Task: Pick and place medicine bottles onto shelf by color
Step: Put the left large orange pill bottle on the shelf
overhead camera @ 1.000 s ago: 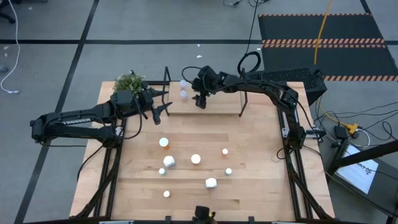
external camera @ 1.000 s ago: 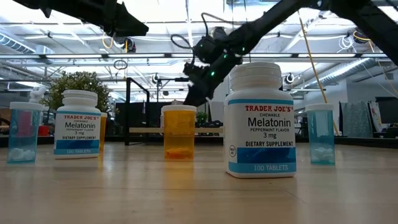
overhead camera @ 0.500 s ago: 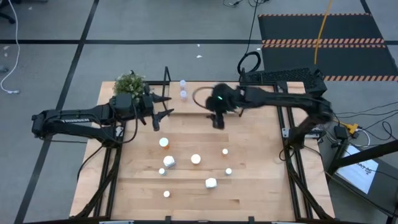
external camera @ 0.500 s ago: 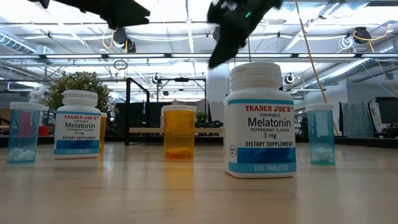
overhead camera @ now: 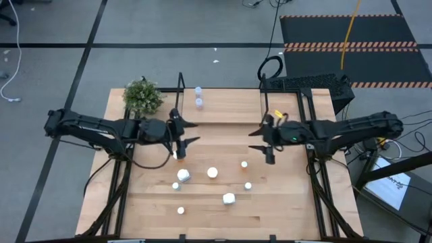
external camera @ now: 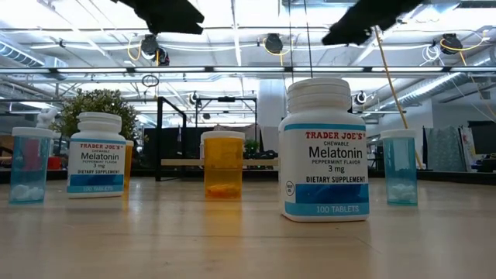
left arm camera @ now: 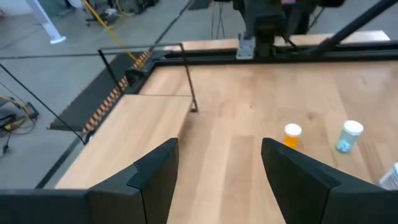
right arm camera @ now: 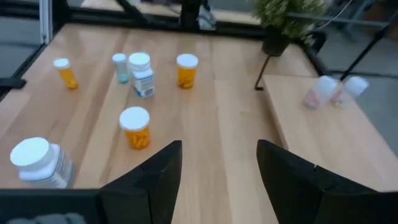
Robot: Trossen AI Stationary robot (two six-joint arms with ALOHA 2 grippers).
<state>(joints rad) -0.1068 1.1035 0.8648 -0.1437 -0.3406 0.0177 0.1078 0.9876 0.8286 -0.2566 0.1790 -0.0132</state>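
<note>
Your left gripper (overhead camera: 185,133) hangs over the table (overhead camera: 283,202) just in front of the shelf (overhead camera: 229,106), its fingers (left arm camera: 155,177) spread apart with nothing between them, directly above an orange bottle (overhead camera: 177,154) that it partly hides in the high view. Your right gripper (overhead camera: 263,142) hovers over the right half of the table, near the shelf's right black frame (overhead camera: 262,108); its fingers (right arm camera: 158,171) are also parted and empty. On the shelf you have two pale bottles (overhead camera: 198,96) standing side by side near the left end, close to the left frame (overhead camera: 181,84); in the right wrist view they show blurred, so you cannot tell their colour for sure. A potted plant (overhead camera: 142,96) sits at the table's far left corner. The rest of the bottles stand loose on the table: a Melatonin bottle (overhead camera: 183,175) with a small blue one (overhead camera: 175,185) just beside it, a white-capped bottle (overhead camera: 212,173) at the middle, a small orange one (overhead camera: 244,164) near your right gripper, another blue one (overhead camera: 248,185) nearer the front, a second Melatonin bottle (overhead camera: 229,198), and a little orange bottle (overhead camera: 180,210) closest to the front edge. In the low view the big Melatonin bottle (external camera: 325,151) stands upright, between an orange bottle (external camera: 223,164) and a blue one (external camera: 400,167).
</note>
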